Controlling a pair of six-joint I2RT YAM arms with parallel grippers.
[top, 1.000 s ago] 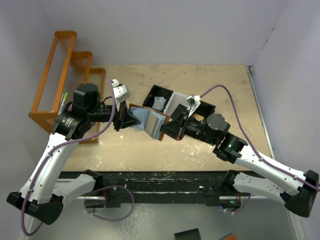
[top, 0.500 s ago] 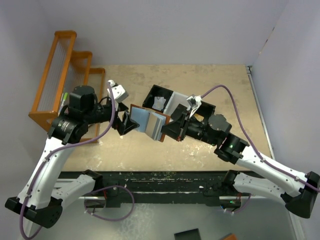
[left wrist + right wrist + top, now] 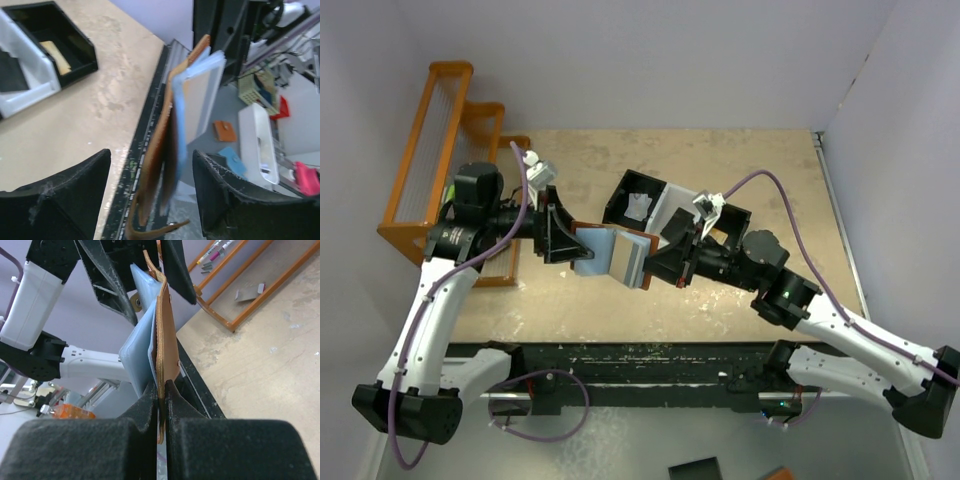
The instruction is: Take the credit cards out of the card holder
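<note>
The card holder (image 3: pixel 610 250), brown leather with pale blue lining, hangs open above the table between both arms. My right gripper (image 3: pixel 655 262) is shut on its right edge; the right wrist view shows the gripper (image 3: pixel 161 390) pinching the brown flap (image 3: pixel 166 340). My left gripper (image 3: pixel 560 232) is open, its jaws straddling the holder's left end. In the left wrist view the holder (image 3: pixel 162 150) stands between the fingers (image 3: pixel 60 200) with a gap on each side, its snap tab dangling. No credit cards show; they stay hidden among the holder's leaves.
A black-and-white three-compartment tray (image 3: pixel 670 205) stands behind the holder, with a pale scrap (image 3: pixel 638 207) in its left compartment. An orange stepped rack (image 3: pixel 450 150) holding markers lines the table's left edge. The table's near edge (image 3: pixel 150 100) runs just below the holder.
My left gripper has opened, let go of the holder's left edge, turned a little, and now straddles that end. My right gripper has kept its grip with little motion.
</note>
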